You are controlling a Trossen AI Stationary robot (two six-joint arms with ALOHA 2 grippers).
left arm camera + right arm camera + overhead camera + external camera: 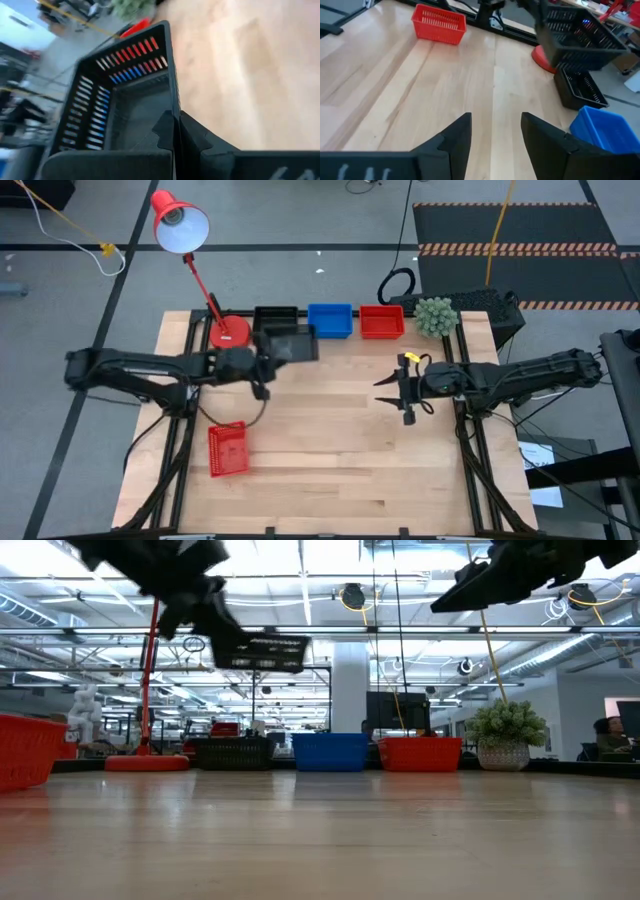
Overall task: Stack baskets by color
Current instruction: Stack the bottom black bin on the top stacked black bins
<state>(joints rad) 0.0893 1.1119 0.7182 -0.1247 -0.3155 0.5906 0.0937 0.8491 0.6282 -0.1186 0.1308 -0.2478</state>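
Table row: lamp base (229, 332) almost fully in view.

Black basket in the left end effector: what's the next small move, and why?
Probably carry it a little farther toward the back edge, then lower it. The left end effector holds the black basket in the air, just short of the other black basket on the table, its colour match.

A robotics lab in an open industrial hall. Beyond the wooden table (330, 440) run ceiling pipes (400, 632), hazard-striped floor mats (510, 248) and loose cables (395, 283).
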